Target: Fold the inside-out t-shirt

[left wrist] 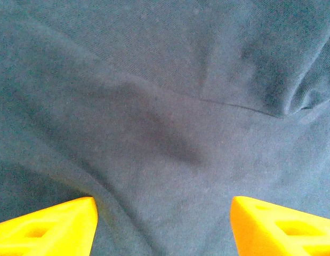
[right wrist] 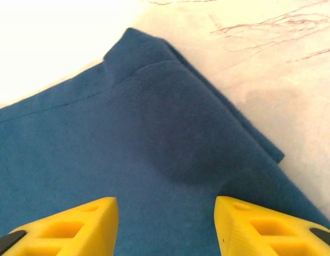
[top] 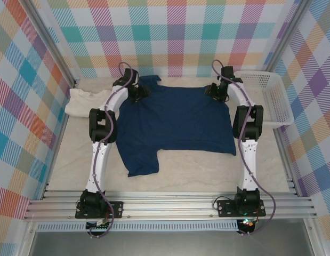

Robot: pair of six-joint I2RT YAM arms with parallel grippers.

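Navy cloth takes up the middle of your table: the inside-out t-shirt (top: pixel 175 120) lies spread flat on the cream padded surface (top: pixel 207 170) between the two arms, with one sleeve (top: pixel 143 162) pointing toward the bases. Your left gripper (top: pixel 137 93) sits over the shirt's far left corner. Its yellow fingers (left wrist: pixel 53 226) stand spread apart, with rumpled cloth below them and nothing pinched. Your right gripper (top: pixel 217 92) is over the far right corner; its fingers (right wrist: pixel 260 226) are likewise apart, both short of a doubled-over edge of the shirt, with bare table just beyond.

Mind the neighbours. A cream-white folded shirt (top: pixel 87 101) lies just beside the left gripper; the arm hides whether it touches the navy one. A white mesh basket (top: pixel 276 109) stands near the right arm's elbow, at the table's right edge. Plaid walls (top: pixel 175 32) close in three sides
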